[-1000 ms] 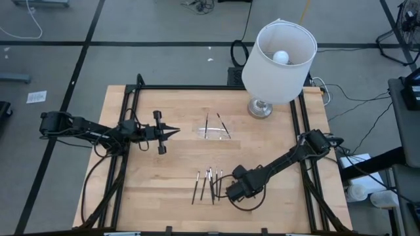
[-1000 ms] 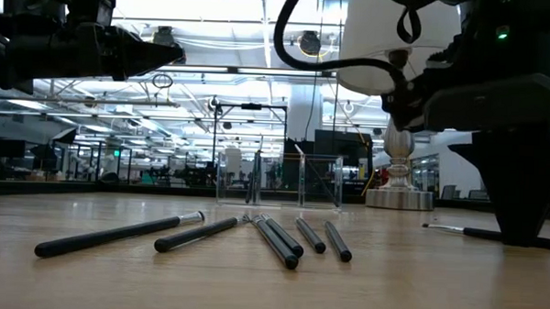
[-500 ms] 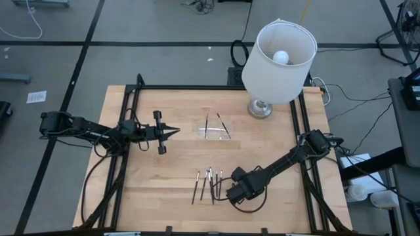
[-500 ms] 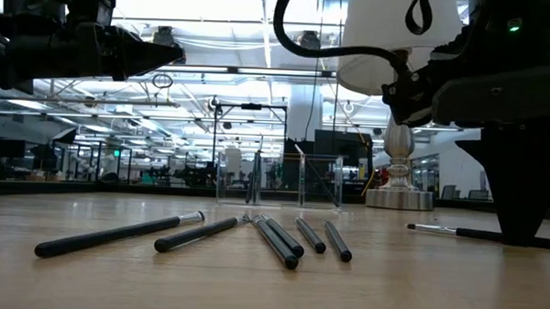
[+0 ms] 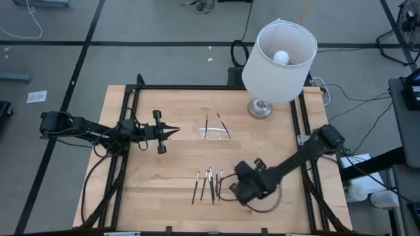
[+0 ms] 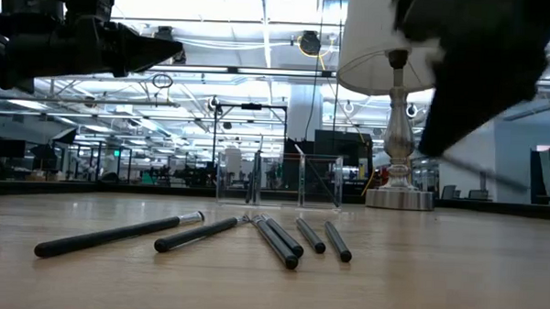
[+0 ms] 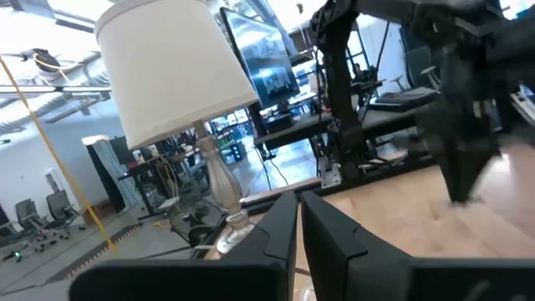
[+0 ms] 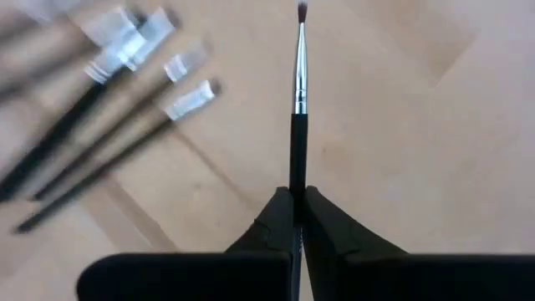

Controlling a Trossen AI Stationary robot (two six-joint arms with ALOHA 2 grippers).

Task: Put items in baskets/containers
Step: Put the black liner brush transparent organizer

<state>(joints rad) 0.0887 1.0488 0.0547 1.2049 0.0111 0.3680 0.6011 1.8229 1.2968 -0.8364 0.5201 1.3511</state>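
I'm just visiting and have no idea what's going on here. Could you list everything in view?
brushes on table: about five, dark with silvery ends, fanned out near the front edge
held brush: one, dark with silver collar, clamped in the right fingers
brushes in tray: two, dark, leaning upright inside it
tray: one, clear, middle of the table
lamp: one, white shade on a silver base, back right corner
table: one, pale wood with a black frame
left fingers: black, shut, empty, left of the tray above the table
right fingers: black, shut on the held brush, beside the fanned brushes
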